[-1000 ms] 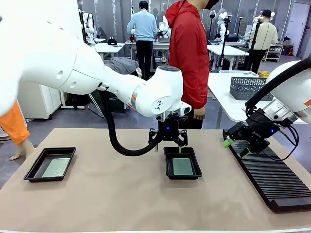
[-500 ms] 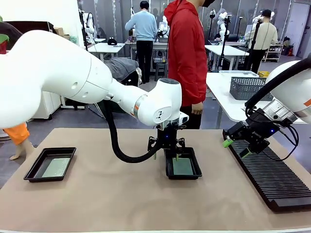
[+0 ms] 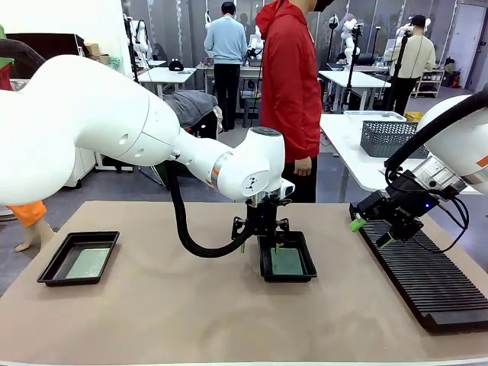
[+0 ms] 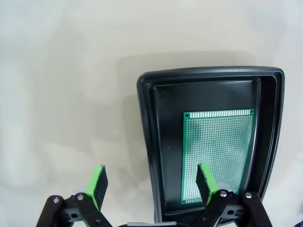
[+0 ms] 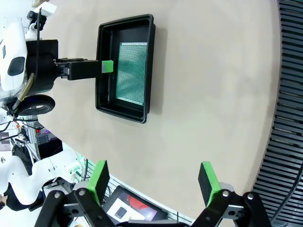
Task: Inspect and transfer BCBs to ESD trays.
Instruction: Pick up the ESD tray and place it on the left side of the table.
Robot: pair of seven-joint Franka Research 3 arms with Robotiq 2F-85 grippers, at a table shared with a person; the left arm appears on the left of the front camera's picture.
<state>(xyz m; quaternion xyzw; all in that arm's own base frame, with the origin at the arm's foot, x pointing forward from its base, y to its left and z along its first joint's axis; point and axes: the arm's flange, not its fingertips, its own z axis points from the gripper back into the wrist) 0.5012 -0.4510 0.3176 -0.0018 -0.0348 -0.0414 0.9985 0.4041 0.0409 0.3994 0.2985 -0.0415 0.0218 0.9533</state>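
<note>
Two black ESD trays lie on the tan mat. The left tray [image 3: 53, 263] holds a BCB [image 3: 88, 263]. The middle tray [image 3: 263, 263] [image 4: 149, 123] [image 5: 102, 66] holds another green BCB [image 3: 286, 261] [image 4: 218, 146] [image 5: 132, 71] lying flat. My left gripper [image 3: 259, 244] [image 4: 151, 182] hangs open and straddles this tray's rim, with one finger above the board and the other over the mat. It holds nothing. My right gripper [image 3: 370, 233] [image 5: 154, 182] stands open and empty above the far end of the rack, right of the middle tray.
A long black slotted rack [image 3: 427, 278] [image 5: 289, 94] lies along the mat's right side. A grey wire basket [image 3: 389, 137] sits on a white table behind it. A person in a red hoodie [image 3: 290, 91] stands at the far edge, behind the middle tray.
My left arm's upper links swung and its gripper sank slightly over the middle tray's edge, still open. The person shifted a little left. The right arm stayed still.
</note>
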